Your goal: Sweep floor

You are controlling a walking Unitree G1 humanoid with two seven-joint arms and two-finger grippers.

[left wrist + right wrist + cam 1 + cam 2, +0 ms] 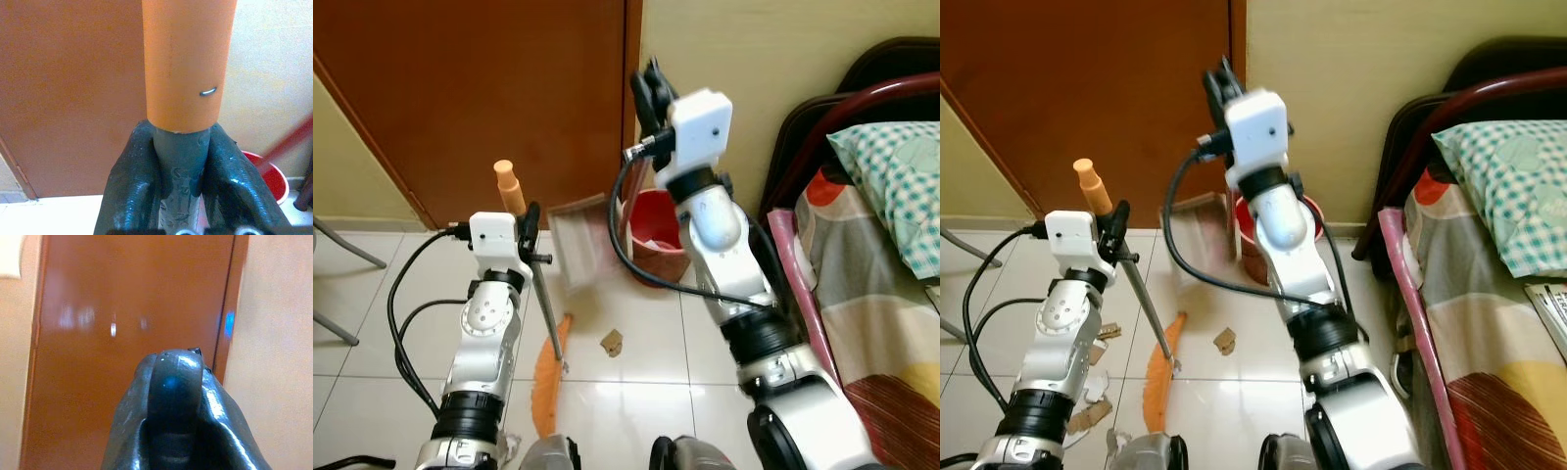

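The left gripper [182,161] is clenched around the grey shaft of the broom [548,323], just below its orange handle tip [509,184] (the fingers [132,186] press the shaft from both sides). The broom slants down to the white tiled floor [636,392], where its orange bristles [546,377] lie between the two arms. A scrap of cardboard [611,342] lies on the tiles near the bristles; more scraps [1097,367] lie beside the left arm. The right gripper [176,396] is raised toward the brown door [480,88], clenched around a dark rod-like handle. A dustpan [582,245] hangs just beside a red bucket [656,235], near the bed [881,255].
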